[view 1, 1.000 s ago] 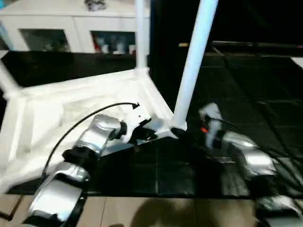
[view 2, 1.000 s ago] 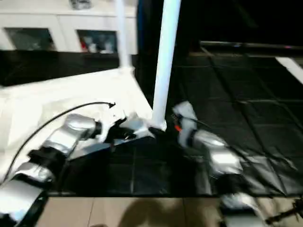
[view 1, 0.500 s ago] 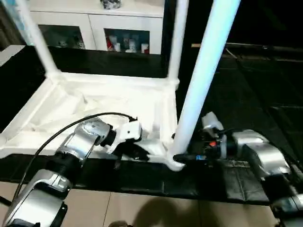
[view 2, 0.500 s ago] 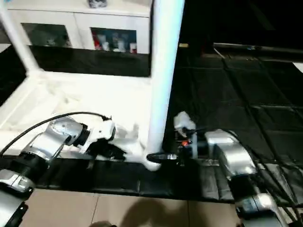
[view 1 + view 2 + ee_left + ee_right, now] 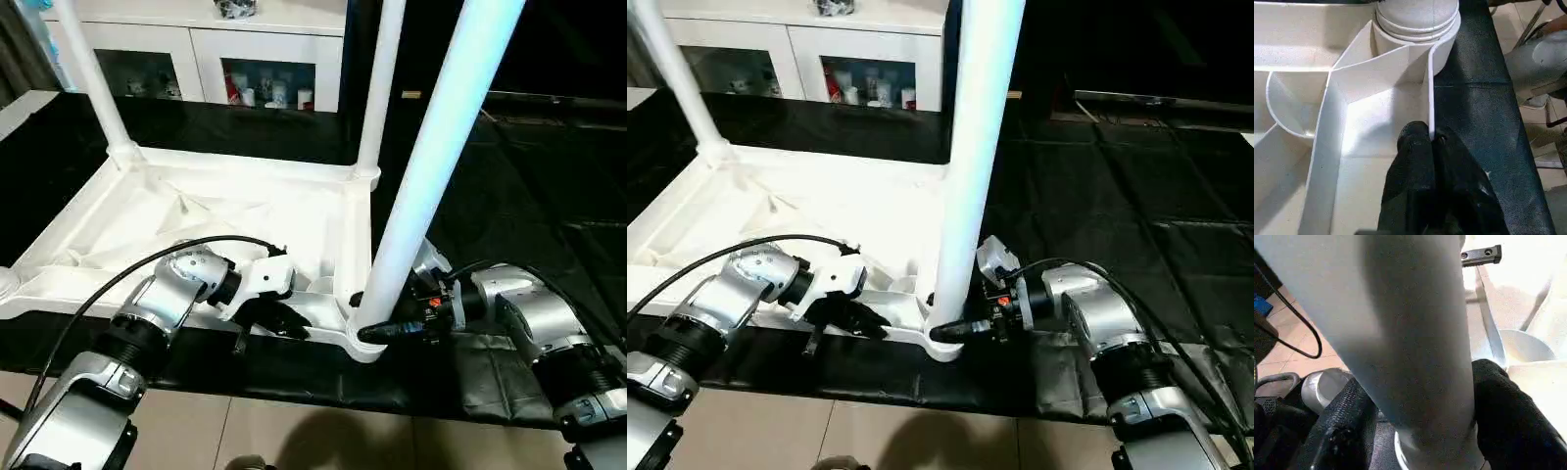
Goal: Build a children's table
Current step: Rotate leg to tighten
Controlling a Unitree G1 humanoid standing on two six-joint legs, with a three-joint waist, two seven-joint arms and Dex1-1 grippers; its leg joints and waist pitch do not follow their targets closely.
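My right gripper (image 5: 955, 331) straddles the near-corner leg (image 5: 431, 166) at its base, fingers either side; can't tell if clamped yet. Leg's long axis runs upright, tipping toward 1 o'clock from its socket. Left gripper (image 5: 1429, 142), jaws pinched on the tabletop rim (image 5: 1431, 93), sits at 9 o'clock of that leg.

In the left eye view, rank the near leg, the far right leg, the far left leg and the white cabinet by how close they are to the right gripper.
1. Near leg: between the fingers of the right gripper, at its base.
2. Far right leg: at the tabletop's back corner, straight behind.
3. Far left leg: across the tabletop, at the opposite back corner.
4. White cabinet: behind the table, against the back.
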